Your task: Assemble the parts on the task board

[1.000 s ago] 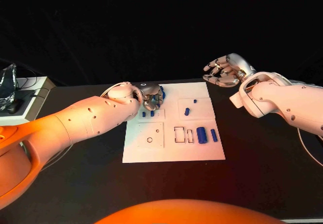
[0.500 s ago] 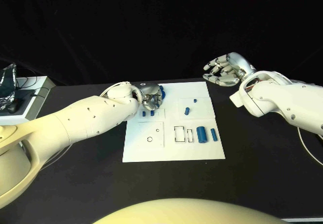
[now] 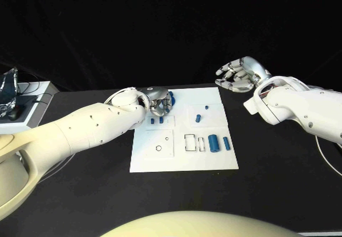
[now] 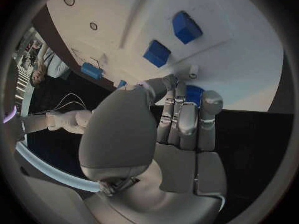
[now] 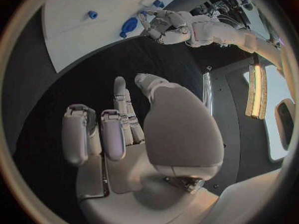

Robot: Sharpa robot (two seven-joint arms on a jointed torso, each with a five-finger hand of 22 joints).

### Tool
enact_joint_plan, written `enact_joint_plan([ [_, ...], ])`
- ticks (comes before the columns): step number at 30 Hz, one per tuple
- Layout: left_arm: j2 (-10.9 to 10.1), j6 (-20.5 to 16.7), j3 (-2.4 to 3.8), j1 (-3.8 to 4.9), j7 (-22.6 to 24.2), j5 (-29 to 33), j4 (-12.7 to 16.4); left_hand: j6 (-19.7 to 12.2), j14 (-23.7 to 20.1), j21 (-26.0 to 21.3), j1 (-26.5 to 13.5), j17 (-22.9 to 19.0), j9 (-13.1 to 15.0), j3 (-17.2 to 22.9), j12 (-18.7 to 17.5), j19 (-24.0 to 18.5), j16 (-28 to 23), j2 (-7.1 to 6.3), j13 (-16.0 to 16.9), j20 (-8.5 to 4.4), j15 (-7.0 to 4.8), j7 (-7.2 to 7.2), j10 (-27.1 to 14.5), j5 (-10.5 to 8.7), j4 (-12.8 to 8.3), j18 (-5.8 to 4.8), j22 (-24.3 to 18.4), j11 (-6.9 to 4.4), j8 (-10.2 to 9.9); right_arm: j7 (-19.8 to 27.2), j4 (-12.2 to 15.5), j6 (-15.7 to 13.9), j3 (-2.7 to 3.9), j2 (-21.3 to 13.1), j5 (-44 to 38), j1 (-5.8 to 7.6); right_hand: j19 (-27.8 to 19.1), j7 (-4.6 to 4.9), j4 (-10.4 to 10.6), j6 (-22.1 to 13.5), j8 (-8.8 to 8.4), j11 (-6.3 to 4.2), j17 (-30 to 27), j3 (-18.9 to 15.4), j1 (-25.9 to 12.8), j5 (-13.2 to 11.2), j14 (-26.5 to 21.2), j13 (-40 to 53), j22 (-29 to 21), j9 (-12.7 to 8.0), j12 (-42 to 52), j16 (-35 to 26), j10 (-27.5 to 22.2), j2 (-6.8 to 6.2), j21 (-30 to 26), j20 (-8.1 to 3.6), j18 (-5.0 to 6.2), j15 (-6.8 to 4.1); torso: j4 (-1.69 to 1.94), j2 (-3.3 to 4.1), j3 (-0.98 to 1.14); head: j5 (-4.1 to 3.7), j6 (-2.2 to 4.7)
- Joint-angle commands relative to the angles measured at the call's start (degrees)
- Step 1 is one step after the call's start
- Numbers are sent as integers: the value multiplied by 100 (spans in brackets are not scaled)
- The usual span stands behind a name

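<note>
The white task board (image 3: pixel 185 158) lies in the middle of the black table. My left hand (image 3: pixel 160 102) hovers over its far left corner, and its fingers (image 4: pixel 187 114) curl round a blue part (image 4: pixel 194 92), with a separate blue part lying on the board beside the hand. Two small blue blocks (image 3: pixel 156 120) sit just in front of that hand, the same blue blocks (image 4: pixel 186 27). A blue peg (image 3: pixel 198 117) and a thick blue cylinder (image 3: pixel 214 143) lie further right on the board. My right hand (image 3: pixel 239 74) floats beyond the far right corner, fingers (image 5: pixel 112 129) loosely bent, holding nothing.
A thinner blue cylinder (image 3: pixel 227 143) lies beside the thick one, next to a rectangular slot (image 3: pixel 190 141). Two small round holes (image 3: pixel 158 146) mark the board's left half. A white box (image 3: pixel 35 106) with a foil bag (image 3: pixel 10 86) stands at the table's far left.
</note>
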Motion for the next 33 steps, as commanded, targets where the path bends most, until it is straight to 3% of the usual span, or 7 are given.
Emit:
enact_joint_plan([
  [1,-110,-102,70,4,98,337,174,38,55,26,-46,-7,5,-12,-79,40,36,35,7,22,-2,33,44,28,-31,-119,8,6,-55,52,5,11,2,-6,-57,-2,277,14,-9,26,-39,3,482,30,-40,10,340,-5,935,7,-33,16,40,-2,12,26,-90,11,8,-12,6,-2,15],
  [7,-414,166,250,4,39,589,484,47,56,28,-74,-18,11,-20,-127,37,33,28,8,29,1,34,64,28,-34,-118,8,8,-73,43,3,12,2,-24,-57,-2,272,13,-12,26,-41,4,477,29,-43,14,338,-15,930,7,-45,13,42,-5,2,27,-88,12,23,-25,8,0,12],
  [10,-583,337,308,5,-5,665,605,53,53,28,-87,-29,15,-25,-149,34,30,26,9,32,2,34,74,28,-34,-118,8,7,-79,36,-1,15,2,-29,-58,-2,272,13,-12,26,-41,4,477,29,-43,14,338,-15,930,7,-45,13,42,-5,2,27,-88,12,39,-32,14,3,6],
  [18,-755,502,350,2,-84,674,677,60,47,26,-109,-48,21,-33,-195,27,24,20,10,34,2,30,91,28,-35,-115,6,5,-96,33,-18,26,2,-20,-58,-2,268,15,-20,26,-43,6,455,28,-46,22,332,-38,926,7,-75,0,35,-8,-8,30,-85,13,84,-40,8,-6,-15],
  [26,-747,468,352,-7,-107,539,575,55,51,32,-120,-41,24,-35,-234,32,25,14,8,32,3,32,93,28,-39,-117,15,8,-113,33,-20,33,2,-12,-88,-4,262,18,-26,26,-45,11,452,28,-50,27,330,-63,920,8,-109,-4,25,-8,-22,32,-82,17,60,-40,18,26,-23],
  [33,-629,430,334,-28,-107,485,433,58,57,40,-126,-29,26,-37,-244,43,28,15,9,33,4,32,100,28,-37,-120,29,8,-116,31,-16,37,2,-1,-109,-5,262,18,-26,26,-45,11,452,28,-50,27,330,-63,920,8,-109,-4,25,-8,-22,32,-82,17,58,-32,12,28,-28],
])
